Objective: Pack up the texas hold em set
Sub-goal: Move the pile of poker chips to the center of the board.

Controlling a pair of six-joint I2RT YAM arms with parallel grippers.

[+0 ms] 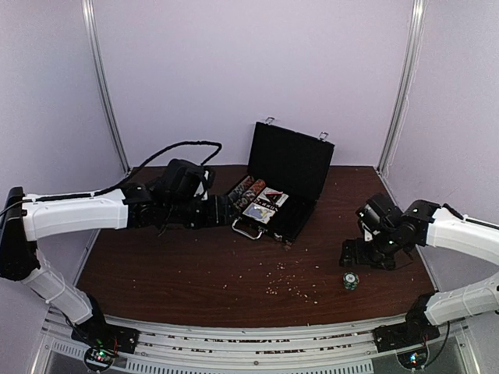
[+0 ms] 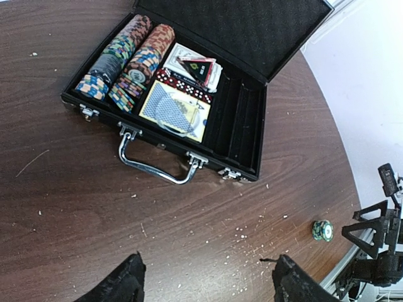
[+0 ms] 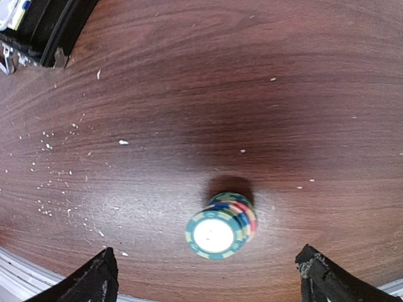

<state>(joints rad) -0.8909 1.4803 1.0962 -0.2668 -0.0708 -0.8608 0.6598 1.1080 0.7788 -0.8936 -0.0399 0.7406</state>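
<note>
The right gripper (image 3: 208, 280) is spread wide and grips nothing. A short stack of green-rimmed striped poker chips (image 3: 221, 225) stands untouched just ahead of its fingertips on the dark wooden tabletop (image 1: 171, 265), near the near right corner. The left gripper (image 2: 208, 283) is also parted and empty, facing the black rectangular briefcase-style case (image 2: 239, 28). The case lies open, lid raised, by the middle of the far edge, holding rows of striped chips (image 2: 132, 60), card decks (image 2: 175, 108) and small red dice (image 2: 182, 83).
</note>
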